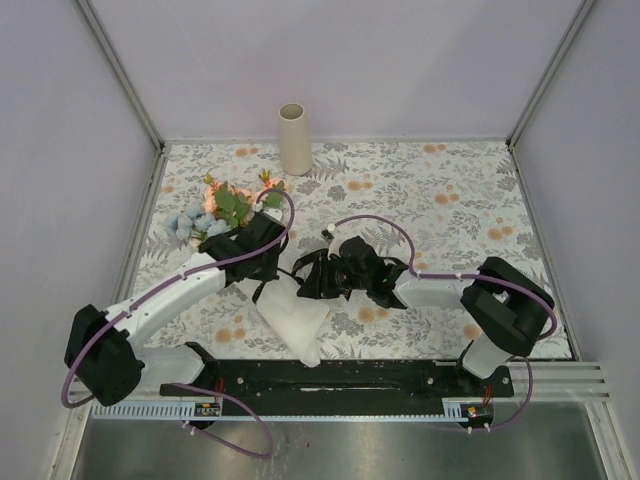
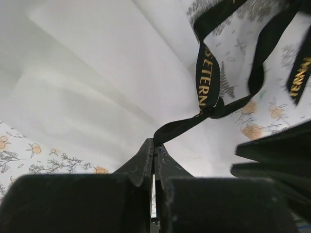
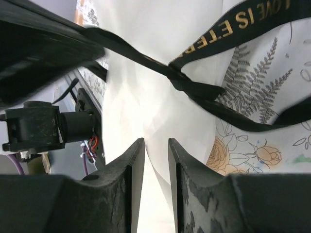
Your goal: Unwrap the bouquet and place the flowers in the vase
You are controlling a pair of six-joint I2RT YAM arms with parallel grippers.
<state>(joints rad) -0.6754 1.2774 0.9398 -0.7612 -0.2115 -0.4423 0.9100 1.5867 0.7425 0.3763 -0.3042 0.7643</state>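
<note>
I work in a lab test cell: my left arm (image 1: 165, 295) and right arm (image 1: 440, 290) are bolted to a black rail (image 1: 340, 378) on a table with a floral cloth (image 1: 450, 200), boxed in by plain pale walls (image 1: 340, 60), aluminium posts (image 1: 120, 72) and looping purple cables (image 1: 372, 217).

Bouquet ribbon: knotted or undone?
Knotted: black ribbon crosses in a tight knot in both wrist views; whether it circles the white paper, cannot tell.

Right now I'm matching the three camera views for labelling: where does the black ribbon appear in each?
Top external: black ribbon at centre, at the white paper wrap's far end.
Left wrist: ribbon upper right, gold-lettered, its tail running down into the shut left gripper.
Right wrist: ribbon across the top, knot just above centre.
Shared landmark: the white paper wrap under it in every view.
</note>
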